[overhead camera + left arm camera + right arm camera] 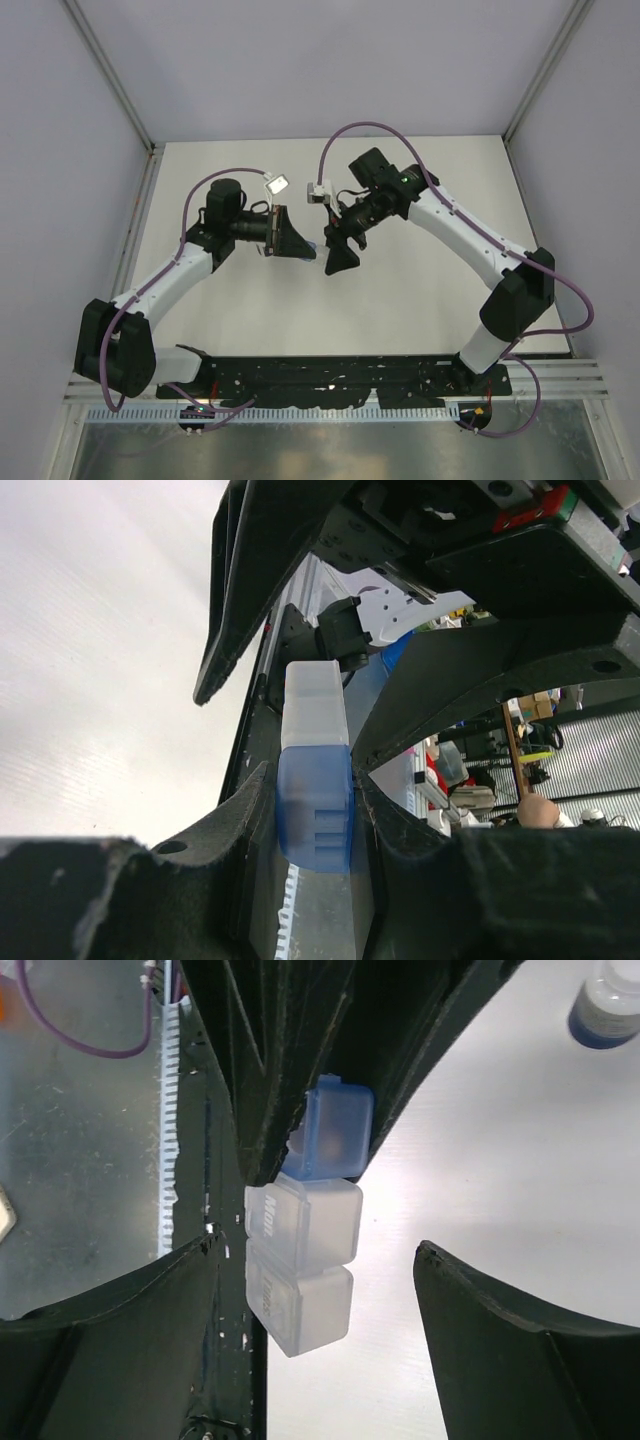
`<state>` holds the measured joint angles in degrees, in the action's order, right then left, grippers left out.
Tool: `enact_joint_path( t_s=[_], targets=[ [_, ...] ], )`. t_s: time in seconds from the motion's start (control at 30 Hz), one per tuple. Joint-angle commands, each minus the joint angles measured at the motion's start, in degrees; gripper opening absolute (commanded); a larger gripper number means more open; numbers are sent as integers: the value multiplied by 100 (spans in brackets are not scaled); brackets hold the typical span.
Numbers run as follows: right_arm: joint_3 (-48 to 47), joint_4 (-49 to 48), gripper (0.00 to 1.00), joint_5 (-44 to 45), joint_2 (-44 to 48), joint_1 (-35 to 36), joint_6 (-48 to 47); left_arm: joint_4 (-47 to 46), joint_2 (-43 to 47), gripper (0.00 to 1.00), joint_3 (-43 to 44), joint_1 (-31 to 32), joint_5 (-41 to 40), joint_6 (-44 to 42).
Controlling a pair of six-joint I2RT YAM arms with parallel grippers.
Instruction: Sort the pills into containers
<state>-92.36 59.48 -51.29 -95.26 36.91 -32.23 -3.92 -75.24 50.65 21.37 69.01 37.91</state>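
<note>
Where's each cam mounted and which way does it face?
Top external: above and behind the left arm and right arm, looking down on the table; both show.
Left wrist: on its arm, looks past the left gripper clamped on the pill organiser.
Right wrist: on its arm, looks past the open right gripper at the organiser.
Both wrist views share the organiser.

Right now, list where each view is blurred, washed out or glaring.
Top external: evenly lit and sharp throughout. Left wrist: table washed out to white, pill organizer crisp, the room behind it soft. Right wrist: bottle at upper right out of focus, bright glare on the table.
</note>
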Motion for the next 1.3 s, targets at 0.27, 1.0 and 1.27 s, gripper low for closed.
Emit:
enact_joint_path(
  t_s=[0.27,1.0,1.27],
  targets=[
    [516,-1245,84,1954,1106,159,586,549,-631,0,524,26,-248,-345],
    [1853,-2397,85,2809,2056,-386,929,289,-3979,0,2827,193,-1425,514],
    [2037,-2468,86,2668,2205,-439,929,-30,-4736,0,3231,166,-2058,893]
  ],
)
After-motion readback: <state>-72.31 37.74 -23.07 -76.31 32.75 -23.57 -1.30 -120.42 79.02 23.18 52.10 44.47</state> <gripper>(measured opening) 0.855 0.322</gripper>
